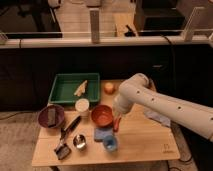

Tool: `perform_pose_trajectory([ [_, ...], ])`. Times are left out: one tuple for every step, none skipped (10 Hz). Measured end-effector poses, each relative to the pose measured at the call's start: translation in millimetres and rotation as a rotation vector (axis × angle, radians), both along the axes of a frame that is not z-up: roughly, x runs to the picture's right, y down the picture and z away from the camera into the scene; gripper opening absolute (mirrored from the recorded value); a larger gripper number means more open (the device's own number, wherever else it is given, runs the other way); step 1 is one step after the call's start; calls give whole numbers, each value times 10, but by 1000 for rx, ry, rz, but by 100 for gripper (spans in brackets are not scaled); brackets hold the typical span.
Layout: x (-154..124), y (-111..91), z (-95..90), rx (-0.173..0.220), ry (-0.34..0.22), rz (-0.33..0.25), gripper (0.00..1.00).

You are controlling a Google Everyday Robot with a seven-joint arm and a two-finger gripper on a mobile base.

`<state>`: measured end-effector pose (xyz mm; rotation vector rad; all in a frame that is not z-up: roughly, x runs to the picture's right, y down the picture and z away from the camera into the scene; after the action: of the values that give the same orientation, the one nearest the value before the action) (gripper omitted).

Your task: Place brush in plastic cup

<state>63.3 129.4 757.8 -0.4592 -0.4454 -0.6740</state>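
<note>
Wooden table [145, 145] carries the brush [68, 134] lying flat near its left front, between the dark bowl [51, 116] and the metal cup [79, 141], with the blue cup [110, 144] and white cup [82, 105] close by. Gripper [115, 112] hangs low just right of the orange bowl [102, 115], well apart from the brush, and is moving right, away from it, nearing the red object beside the bowl. Jaws are closed; whether anything is held cannot be told
</note>
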Motion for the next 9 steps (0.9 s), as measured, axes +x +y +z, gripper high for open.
perform_pose_trajectory([
  [10,10,-11,-3,-6,-2,6],
  [-3,-4,-16,-9,-13,-2,16],
  [-47,-30,-32,-19,-29,-1,23],
  [-124,-69,-51,-35,-55,-3,32],
  [-278,-129,-67,-53,-82,-18,44],
  [-442,-182,-68,-68,-103,-37,54],
  [-599,-262,-69,-75,-119,-52,64],
  [-740,-343,-60,-80,-130,-64,72],
  [-946,-450,-51,-84,-139,-81,79],
])
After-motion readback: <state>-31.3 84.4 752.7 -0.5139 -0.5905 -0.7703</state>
